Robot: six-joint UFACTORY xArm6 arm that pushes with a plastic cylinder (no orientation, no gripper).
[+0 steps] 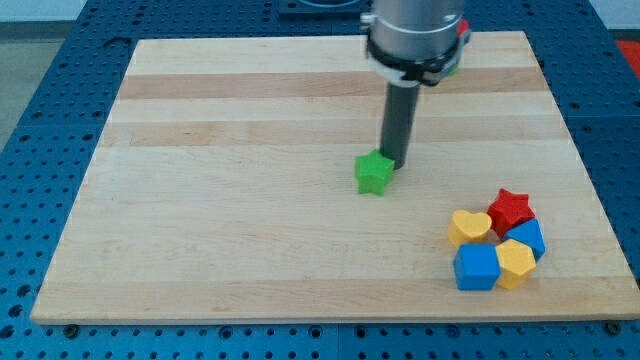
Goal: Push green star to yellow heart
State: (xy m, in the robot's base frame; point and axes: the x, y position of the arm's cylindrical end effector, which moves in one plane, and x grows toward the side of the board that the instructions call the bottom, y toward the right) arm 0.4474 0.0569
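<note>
The green star point(374, 172) lies near the middle of the wooden board point(220, 200). My tip point(393, 162) stands right against the star's upper right side, touching it. The yellow heart point(468, 227) lies toward the view's lower right, at the upper left of a cluster of blocks. The star is well apart from the heart, up and to the left of it.
Beside the heart lie a red star point(511, 209), a blue block point(529, 236), a blue cube point(476, 267) and a yellow hexagon-like block point(516, 262). A bit of a green and a red block point(458, 50) shows behind the arm at the board's top edge.
</note>
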